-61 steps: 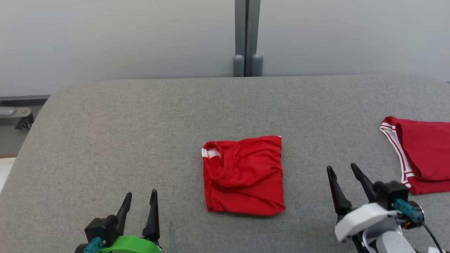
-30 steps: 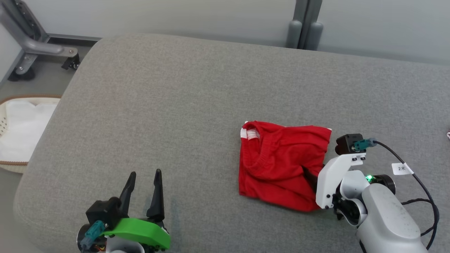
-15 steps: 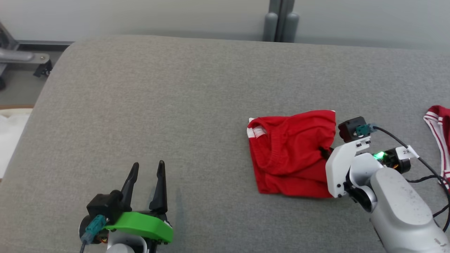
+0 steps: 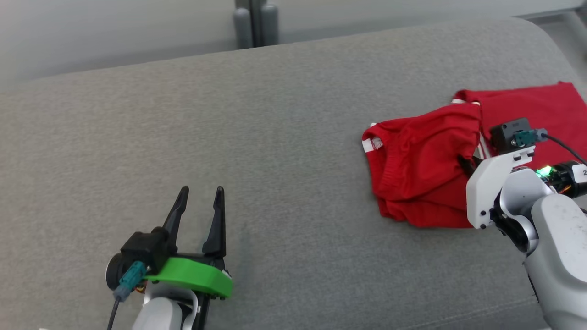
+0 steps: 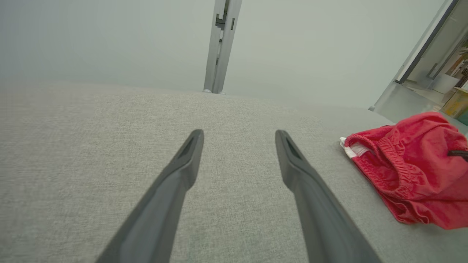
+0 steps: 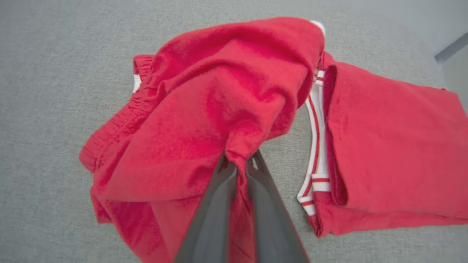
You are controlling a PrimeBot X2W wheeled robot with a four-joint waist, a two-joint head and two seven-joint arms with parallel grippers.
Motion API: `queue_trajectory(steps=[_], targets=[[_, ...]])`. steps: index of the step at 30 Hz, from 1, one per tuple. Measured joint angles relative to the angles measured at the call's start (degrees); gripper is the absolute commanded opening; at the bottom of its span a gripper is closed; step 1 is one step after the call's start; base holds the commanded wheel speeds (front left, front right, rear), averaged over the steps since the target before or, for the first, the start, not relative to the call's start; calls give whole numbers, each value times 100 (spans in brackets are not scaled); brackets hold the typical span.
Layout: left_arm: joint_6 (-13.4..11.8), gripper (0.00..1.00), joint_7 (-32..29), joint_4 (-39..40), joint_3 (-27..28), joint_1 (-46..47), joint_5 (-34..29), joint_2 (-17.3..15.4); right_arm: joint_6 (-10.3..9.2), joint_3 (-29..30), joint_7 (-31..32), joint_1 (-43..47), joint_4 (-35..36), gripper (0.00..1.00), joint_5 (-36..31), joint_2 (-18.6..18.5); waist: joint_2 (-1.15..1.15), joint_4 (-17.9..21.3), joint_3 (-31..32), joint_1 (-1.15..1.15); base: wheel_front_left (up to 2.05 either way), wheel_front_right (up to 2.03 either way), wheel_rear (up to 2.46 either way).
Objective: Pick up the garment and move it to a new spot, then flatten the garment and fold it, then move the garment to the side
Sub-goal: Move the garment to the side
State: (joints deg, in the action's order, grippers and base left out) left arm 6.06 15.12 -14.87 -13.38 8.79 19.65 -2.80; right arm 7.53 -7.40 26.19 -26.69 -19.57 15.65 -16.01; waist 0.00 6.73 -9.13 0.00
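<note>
R gripper [image 6: 240, 159] clamped on 1st red garment [image 4: 412, 169], 2nd red garment [image 4: 527, 103] just beside; L gripper [image 4: 202, 189] wide open, empty

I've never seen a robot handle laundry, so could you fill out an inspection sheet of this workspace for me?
Surface: grey upholstered surface, bare apart from two garments.
Job's things: folded red garment, one edge pinched and raised, the rest resting on the surface.
Clutter: second red garment with white striped trim, folded, lying just right of the held one.
Grippers: right gripper shut on the folded red garment; left gripper open and empty.
Cables: dark cable from a teal plug at the right wrist; teal-plugged cable at the left wrist.
Surroundings: pale wall with a grey post behind the surface.
</note>
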Motion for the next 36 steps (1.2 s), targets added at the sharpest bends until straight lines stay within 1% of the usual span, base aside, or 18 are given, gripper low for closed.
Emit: queue_trajectory(steps=[8,12,15,20,24,31,36], targets=[[77,100,0,-127,-37,276,-215,-34,-1,211,-199,-5,-20,0,-66,289,0,904,-280,0,0,0,0],[96,100,0,-186,-77,314,-238,-65,-1,182,-314,-153,-153,0,-93,337,0,1200,-439,0,0,0,0],[100,100,0,-225,-119,349,-243,-89,-1,67,-409,-350,-283,0,-154,297,0,1289,-572,0,0,0,0],[104,100,0,-260,-113,355,-242,-129,-1,-177,-526,-787,-495,0,-182,136,0,1202,-677,0,0,0,0],[107,100,0,-252,-112,358,-242,-131,-1,-171,-563,-1182,-735,0,3,14,0,997,-703,0,0,0,0],[108,100,0,-211,-136,359,-275,-155,0,-81,-587,-1733,-1255,0,-59,-604,0,624,-833,0,0,0,0],[123,100,0,-193,-178,370,-286,-164,0,248,-670,-1869,-1730,0,-187,-1141,0,404,-979,0,0,0,0]])
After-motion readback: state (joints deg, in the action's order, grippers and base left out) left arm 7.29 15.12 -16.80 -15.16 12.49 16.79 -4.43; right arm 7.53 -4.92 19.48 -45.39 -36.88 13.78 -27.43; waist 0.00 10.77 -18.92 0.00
